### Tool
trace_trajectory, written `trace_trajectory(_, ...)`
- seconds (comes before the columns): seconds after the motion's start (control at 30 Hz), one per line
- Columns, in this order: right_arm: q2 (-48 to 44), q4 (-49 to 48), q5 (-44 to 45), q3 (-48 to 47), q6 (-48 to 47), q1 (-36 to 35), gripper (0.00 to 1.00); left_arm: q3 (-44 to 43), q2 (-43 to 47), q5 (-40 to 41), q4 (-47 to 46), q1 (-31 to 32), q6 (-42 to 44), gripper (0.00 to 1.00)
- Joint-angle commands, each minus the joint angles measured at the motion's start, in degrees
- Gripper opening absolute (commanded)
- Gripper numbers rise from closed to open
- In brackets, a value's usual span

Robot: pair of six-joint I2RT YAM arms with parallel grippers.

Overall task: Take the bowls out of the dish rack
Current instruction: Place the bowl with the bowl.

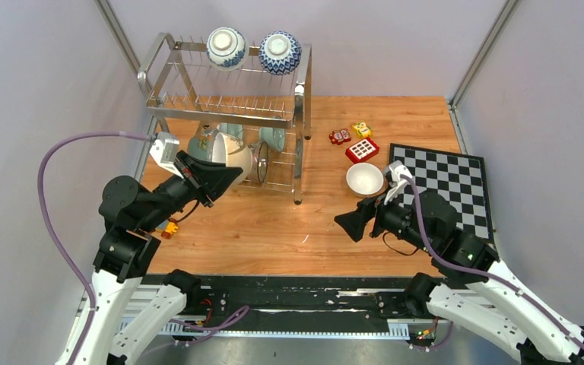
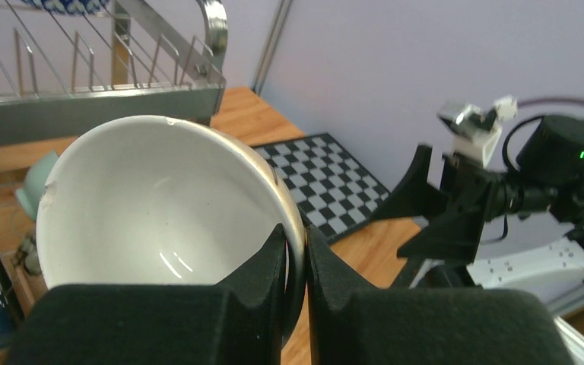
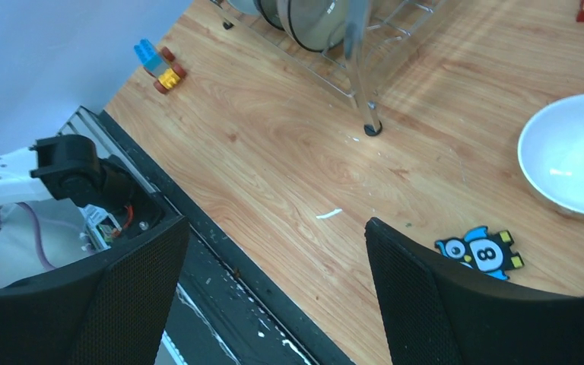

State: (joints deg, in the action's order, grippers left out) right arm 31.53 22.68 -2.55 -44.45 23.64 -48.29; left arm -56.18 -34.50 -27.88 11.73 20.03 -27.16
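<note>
Cream-white bowl [image 2: 152,205], plain and glossy, is tilted in the air in front of the dish rack, its rim pinched in the narrowed left gripper [image 2: 296,247]. Count: two blue-and-white bowls [image 1: 226,47] inverted on the top tier; one white bowl [image 1: 365,179] upright beside the chessboard [image 1: 456,190]. Right gripper [image 3: 274,228] hangs spread wide over the table [image 1: 274,228], holding nothing.

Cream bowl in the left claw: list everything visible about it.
The cream-white bowl is round, glossy and ceramic-looking. It is plain inside, with small marks on its rim, maybe chips. It is tipped on edge, opening facing the left wrist camera. The left claw pinches its rim, one finger inside, one outside. It is in the air in front of the dish rack. Whether it touches the wires cannot be told.
</note>
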Motion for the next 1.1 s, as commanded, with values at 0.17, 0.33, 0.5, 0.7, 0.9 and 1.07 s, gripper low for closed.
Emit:
trace_trajectory(0.17, 14.44, 11.68, -2.29, -19.04, -2.47, -0.65, 0.87, 0.29, 4.0, 1.38, 9.42, 4.62, 6.17, 0.0)
trace_trajectory(0.33, 25.55, 21.62, -2.17, -30.66, -5.56, -0.81, 0.86, 0.13, 3.78, 2.99, 15.59, 8.75, 9.41, 0.0)
trace_trajectory(0.5, 30.24, 23.05, -3.56, -34.6, -6.09, -1.33, 0.86, -0.33, 1.86, 5.89, 20.71, 13.74, 12.33, 0.0)
trace_trajectory(0.7, 33.16, 24.82, -3.81, -39.1, -6.73, -1.53, 0.86, -1.41, -2.47, 16.78, 23.14, 26.85, 16.24, 0.0)
trace_trajectory(0.9, 34.12, 29.4, -2.63, -40.29, -8.17, -1.52, 0.86, -3.28, -10.3, 34.33, 24.22, 46.0, 23.13, 0.0)
trace_trajectory(1.07, 33.39, 31.54, -3.04, -38.74, -8.71, -1.54, 0.86, -0.01, -12.54, 34.79, 19.59, 48.79, 26.43, 0.0)
